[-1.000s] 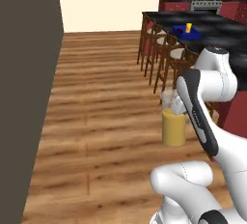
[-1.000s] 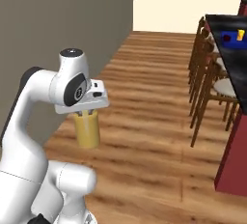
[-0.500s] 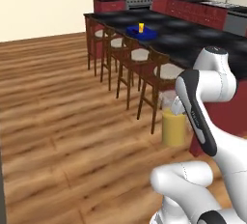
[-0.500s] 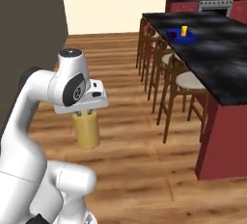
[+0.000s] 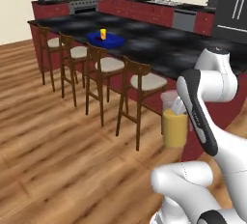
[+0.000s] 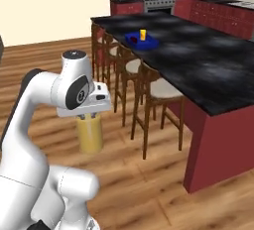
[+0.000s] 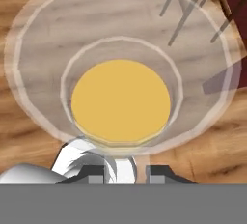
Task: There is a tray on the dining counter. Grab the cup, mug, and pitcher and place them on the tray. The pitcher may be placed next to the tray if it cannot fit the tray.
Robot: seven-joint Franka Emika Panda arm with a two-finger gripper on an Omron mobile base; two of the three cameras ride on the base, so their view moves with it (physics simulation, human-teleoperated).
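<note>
Pitcher (image 5: 174, 127) hangs upright in my gripper (image 7: 126, 172), long axis vertical, mouth up, clear of the wood floor (image 5: 58, 165) beside the chairs (image 6: 156, 100). My fingers clench its handle. Cup (image 5: 102, 34) stands on the tray (image 5: 106, 40) on the counter (image 6: 198, 60).

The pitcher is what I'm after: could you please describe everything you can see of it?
The pitcher is a tall clear cylinder, its lower part filled with orange liquid and its upper part clear. It hangs upright above the wooden floor, held at its handle by the tool, beside the dining counter's chairs. From above, its round mouth and the flat orange surface show. Nothing else touches it.
</note>
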